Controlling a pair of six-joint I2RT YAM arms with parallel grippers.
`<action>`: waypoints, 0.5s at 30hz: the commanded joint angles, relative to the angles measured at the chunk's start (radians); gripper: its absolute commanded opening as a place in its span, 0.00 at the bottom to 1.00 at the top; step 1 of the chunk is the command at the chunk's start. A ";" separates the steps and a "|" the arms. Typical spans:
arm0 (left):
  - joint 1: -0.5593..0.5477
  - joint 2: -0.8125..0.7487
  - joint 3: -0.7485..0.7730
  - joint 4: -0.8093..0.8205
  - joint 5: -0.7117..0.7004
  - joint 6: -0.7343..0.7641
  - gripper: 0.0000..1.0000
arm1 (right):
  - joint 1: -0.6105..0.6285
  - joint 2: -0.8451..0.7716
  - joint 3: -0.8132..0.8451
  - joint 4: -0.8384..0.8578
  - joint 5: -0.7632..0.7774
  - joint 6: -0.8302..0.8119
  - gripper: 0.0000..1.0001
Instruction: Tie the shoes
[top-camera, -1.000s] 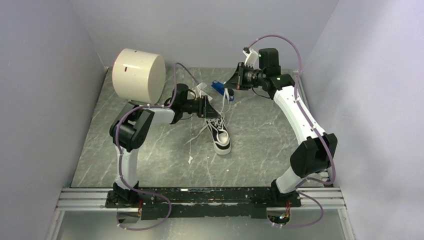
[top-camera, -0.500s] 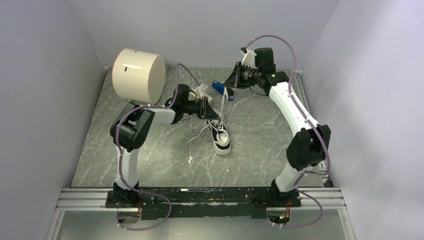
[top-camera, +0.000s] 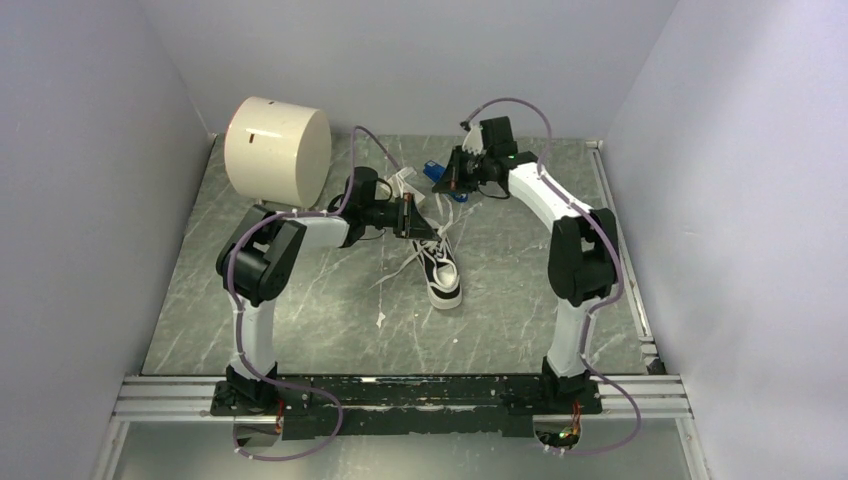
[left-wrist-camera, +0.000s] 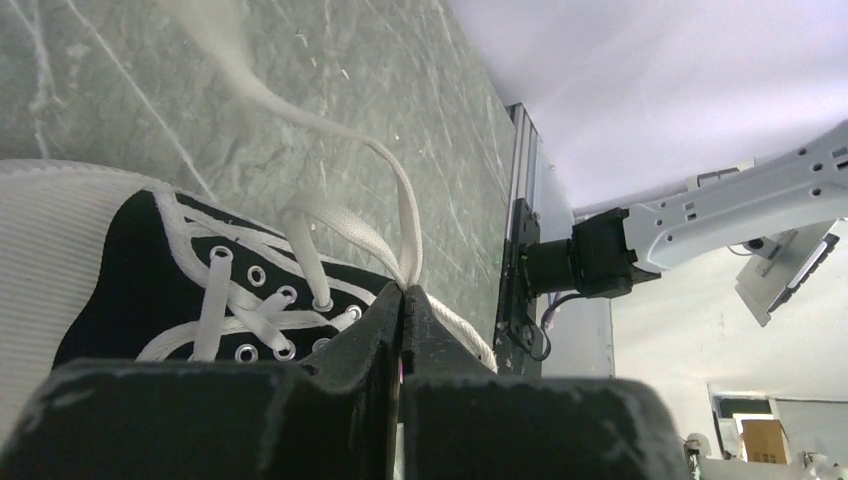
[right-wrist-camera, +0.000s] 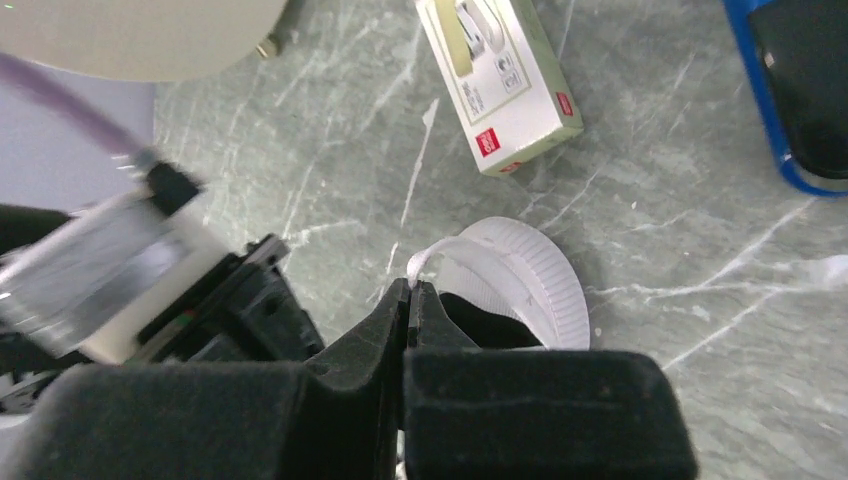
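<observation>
Sneaker (top-camera: 441, 272) lies on the table, toe cap away from your bases. Left gripper (left-wrist-camera: 403, 300) is pressed shut on one lace (left-wrist-camera: 405, 215), right at the sneaker's top eyelets, probably as the anchor. Right gripper (right-wrist-camera: 408, 295) pinches a lace end (right-wrist-camera: 425, 262) beyond the sneaker's far end, near the blue stapler (right-wrist-camera: 800, 80). My read: you're holding the strands apart but slack, ready to cross. No knot visible yet.

Soft, even light fills the overhead view, leaving only faint shadows on the table (top-camera: 500, 290). In the left wrist view the lace (left-wrist-camera: 215, 40) blurs close to the lens; the far background looks possibly overexposed.
</observation>
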 joint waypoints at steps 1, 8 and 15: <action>0.008 -0.037 -0.008 0.056 0.044 -0.024 0.05 | 0.009 0.066 0.046 0.001 -0.055 0.016 0.00; 0.042 -0.050 -0.016 -0.006 0.030 0.002 0.05 | -0.073 0.040 0.109 -0.252 -0.033 0.007 0.00; 0.047 -0.046 -0.013 -0.020 0.027 -0.019 0.05 | -0.107 0.015 0.074 -0.355 0.101 -0.111 0.00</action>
